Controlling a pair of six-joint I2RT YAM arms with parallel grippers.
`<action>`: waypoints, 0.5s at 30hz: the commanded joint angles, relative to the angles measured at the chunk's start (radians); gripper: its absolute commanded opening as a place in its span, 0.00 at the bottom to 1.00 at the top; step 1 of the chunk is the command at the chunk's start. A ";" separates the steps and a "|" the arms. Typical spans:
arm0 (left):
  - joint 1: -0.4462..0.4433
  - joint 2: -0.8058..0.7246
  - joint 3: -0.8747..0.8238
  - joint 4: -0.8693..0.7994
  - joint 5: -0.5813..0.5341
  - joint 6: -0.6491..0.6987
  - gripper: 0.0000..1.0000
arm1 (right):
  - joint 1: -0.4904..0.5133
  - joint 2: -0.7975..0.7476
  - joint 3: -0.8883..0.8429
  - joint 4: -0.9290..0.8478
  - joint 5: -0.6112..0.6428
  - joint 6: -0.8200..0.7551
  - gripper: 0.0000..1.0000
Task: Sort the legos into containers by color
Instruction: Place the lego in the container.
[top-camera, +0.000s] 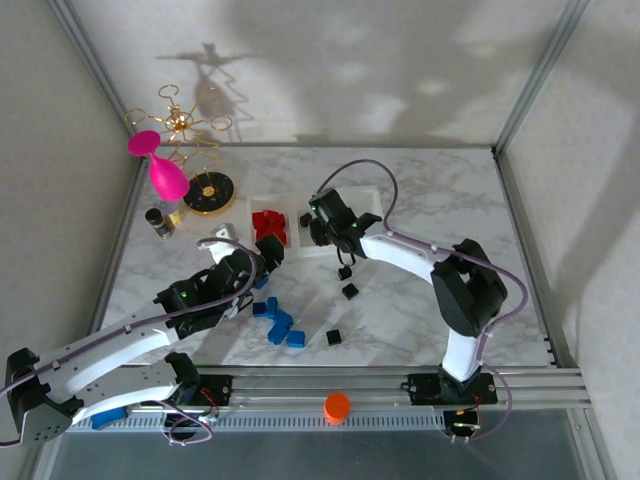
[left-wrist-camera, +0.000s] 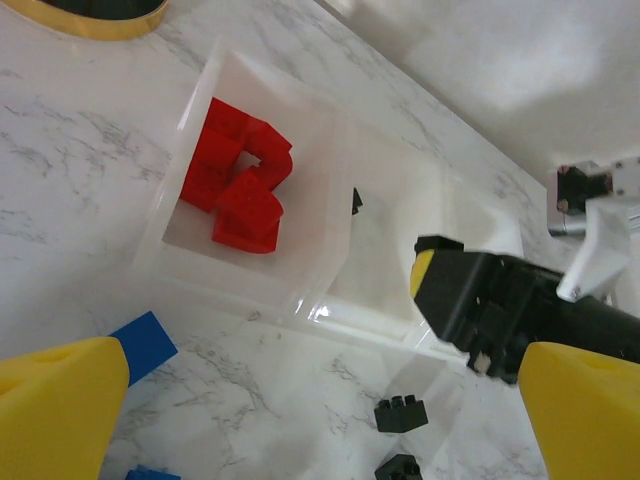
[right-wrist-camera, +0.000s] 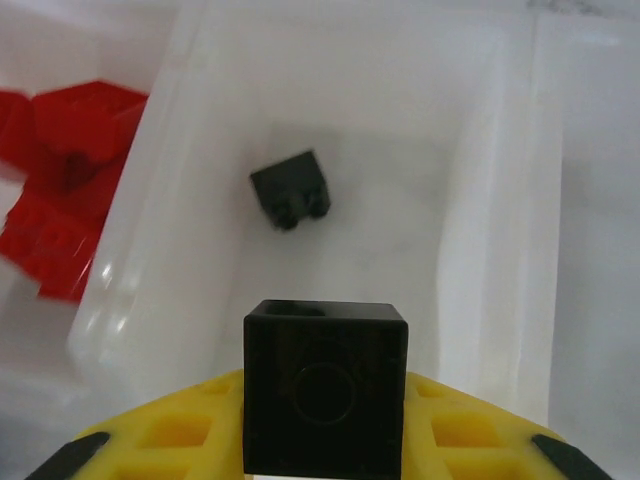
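Overhead looks down — wrist views (close) share containers.

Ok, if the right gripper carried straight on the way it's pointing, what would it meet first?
Probably the floor of the middle clear plastic bin, beside the small black brick lying there. The black cube clamped in the right gripper would touch first; depth is unclear.

The table is white with thin grey marble lines. The bins are clear with white rims. There are red bricks, blue bricks and black bricks. The cap is orange. The round base is black and gold. The cup is pink. The finger pads are yellow.
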 joint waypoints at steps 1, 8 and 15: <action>0.022 -0.001 -0.012 -0.032 0.019 0.035 1.00 | -0.033 0.054 0.070 0.024 0.035 -0.045 0.27; 0.043 0.027 -0.013 -0.010 0.040 0.042 1.00 | -0.037 0.173 0.205 -0.012 0.052 -0.084 0.46; 0.043 0.051 0.000 -0.020 0.063 0.032 1.00 | -0.036 0.093 0.176 -0.029 0.010 -0.079 0.58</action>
